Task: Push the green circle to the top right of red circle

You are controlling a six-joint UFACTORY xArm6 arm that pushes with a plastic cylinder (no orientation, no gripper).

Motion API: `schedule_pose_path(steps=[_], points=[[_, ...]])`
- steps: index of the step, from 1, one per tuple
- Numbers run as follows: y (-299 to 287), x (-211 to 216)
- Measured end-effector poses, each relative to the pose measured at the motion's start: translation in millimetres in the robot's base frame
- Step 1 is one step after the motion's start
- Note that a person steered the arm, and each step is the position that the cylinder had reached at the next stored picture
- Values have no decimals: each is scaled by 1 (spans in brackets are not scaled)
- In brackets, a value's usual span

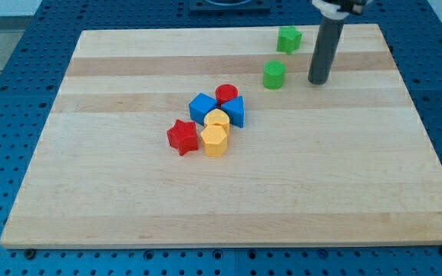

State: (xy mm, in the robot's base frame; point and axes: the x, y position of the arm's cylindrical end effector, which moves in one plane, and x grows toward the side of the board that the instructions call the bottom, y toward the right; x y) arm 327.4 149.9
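The green circle (274, 74) stands on the wooden board, up and to the right of the red circle (226, 93). The red circle sits at the top of a cluster of blocks near the board's middle. My tip (318, 81) is on the board just to the right of the green circle, a small gap apart from it. The rod rises straight up from it toward the view's top.
A green star (288, 38) lies near the board's top edge, above the green circle. The cluster holds a blue block (202, 107), a blue triangle-like block (235, 112), two yellow blocks (217, 119) (215, 141) and a red star (182, 136).
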Motion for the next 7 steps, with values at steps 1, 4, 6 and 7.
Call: schedule_pose_path(steps=[1, 4, 6, 7], points=[[-31, -16], [-87, 18], [-75, 74], [-140, 71]])
